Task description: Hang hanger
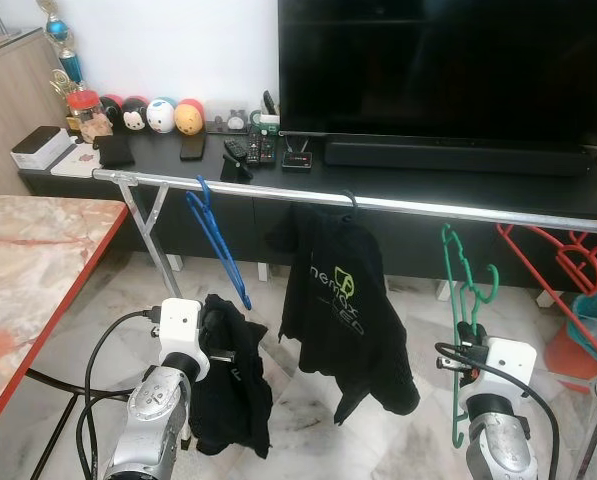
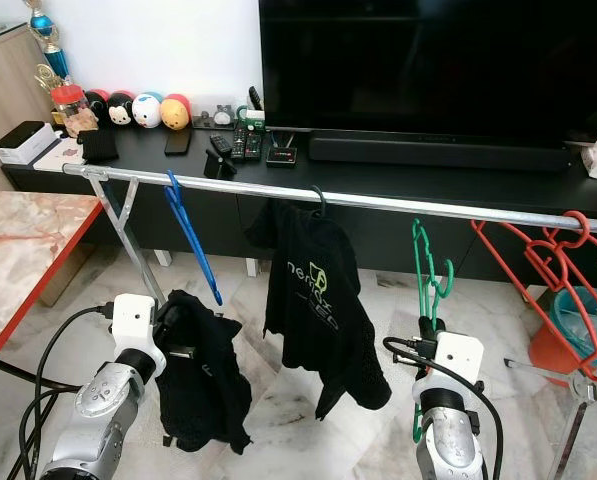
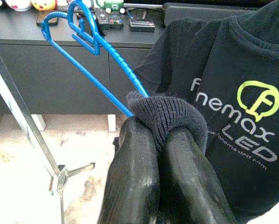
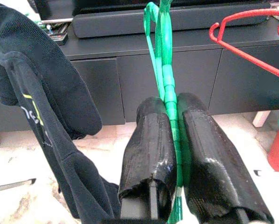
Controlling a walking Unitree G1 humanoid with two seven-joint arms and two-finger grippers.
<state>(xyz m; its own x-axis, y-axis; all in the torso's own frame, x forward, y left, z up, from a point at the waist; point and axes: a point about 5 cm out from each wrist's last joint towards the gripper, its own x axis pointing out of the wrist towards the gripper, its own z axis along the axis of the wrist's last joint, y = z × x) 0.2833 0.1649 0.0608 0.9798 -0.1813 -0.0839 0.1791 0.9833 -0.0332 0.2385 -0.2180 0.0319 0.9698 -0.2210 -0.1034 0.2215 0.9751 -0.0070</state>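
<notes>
Right gripper (image 4: 169,135) is clenching one green hanger (image 1: 465,290) at the lower right of the frame, just below the silver rail (image 1: 378,201). Left gripper (image 3: 162,140) at lower left is pinching a dark garment (image 1: 230,375) beside one blue hanger (image 1: 216,240) hooked on the rail. One black printed shirt (image 1: 338,310) is hanging mid-rail; red hangers (image 1: 563,265) are sitting at far right.
</notes>
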